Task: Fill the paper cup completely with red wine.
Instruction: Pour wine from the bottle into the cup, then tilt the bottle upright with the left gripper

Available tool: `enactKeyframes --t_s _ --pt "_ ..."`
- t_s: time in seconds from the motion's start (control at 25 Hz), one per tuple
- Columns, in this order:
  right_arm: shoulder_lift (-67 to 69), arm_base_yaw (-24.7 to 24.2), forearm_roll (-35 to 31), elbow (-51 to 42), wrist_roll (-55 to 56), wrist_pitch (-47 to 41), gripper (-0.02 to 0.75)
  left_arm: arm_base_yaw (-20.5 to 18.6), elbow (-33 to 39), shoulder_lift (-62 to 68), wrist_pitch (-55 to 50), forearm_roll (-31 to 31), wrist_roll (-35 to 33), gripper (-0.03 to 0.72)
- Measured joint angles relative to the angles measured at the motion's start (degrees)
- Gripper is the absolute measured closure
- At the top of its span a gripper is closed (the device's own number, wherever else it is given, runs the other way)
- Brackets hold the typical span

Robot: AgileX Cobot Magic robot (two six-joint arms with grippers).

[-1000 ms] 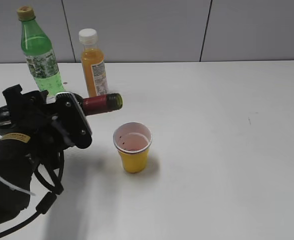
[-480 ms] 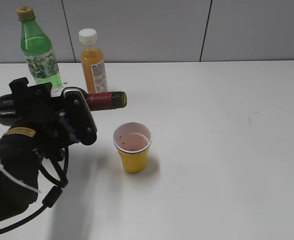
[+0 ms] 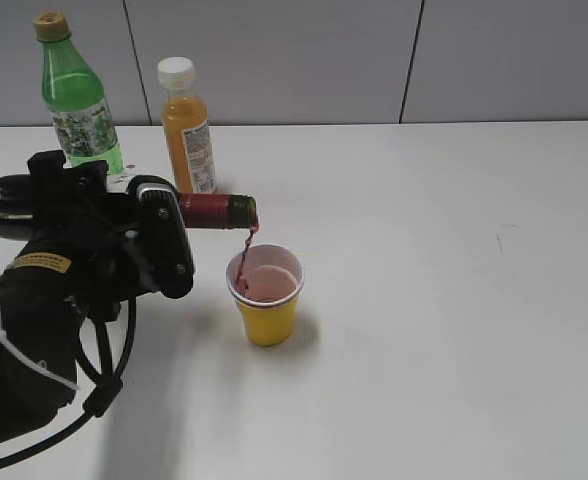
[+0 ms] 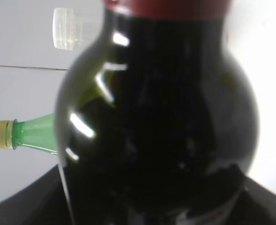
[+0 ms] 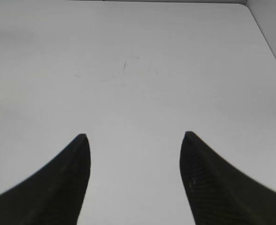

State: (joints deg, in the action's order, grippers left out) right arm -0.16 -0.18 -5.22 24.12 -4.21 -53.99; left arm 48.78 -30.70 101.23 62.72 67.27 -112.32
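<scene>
A white counter [image 3: 454,300] backs onto grey wall panels. The left hand [image 3: 159,245] grips the wine bottle [image 4: 157,117] at its body, held horizontal; red wine [image 3: 246,245] streams into the paper cup [image 3: 266,295]. The cup is probably light and easily tipped, the glass heavy and slippery. The right hand [image 5: 133,178] is spread, empty.

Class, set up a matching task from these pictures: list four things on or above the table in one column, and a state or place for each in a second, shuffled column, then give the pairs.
Column one:
1. wine bottle
2. paper cup
3. orange juice bottle
4. right gripper

Column two:
A. standing upright, white cap on
B. open over bare table
C. tipped sideways, pouring a red stream
D. upright, a little red liquid inside

Pairs: 1-C, 2-D, 3-A, 4-B
</scene>
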Motion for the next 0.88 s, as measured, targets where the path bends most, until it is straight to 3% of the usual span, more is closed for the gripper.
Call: enactKeyframes --t_s 0.88 --pt "0.0 0.0 0.0 0.0 -0.05 0.0 0.278 0.0 0.0 0.0 1.49 0.0 -6.49 0.137"
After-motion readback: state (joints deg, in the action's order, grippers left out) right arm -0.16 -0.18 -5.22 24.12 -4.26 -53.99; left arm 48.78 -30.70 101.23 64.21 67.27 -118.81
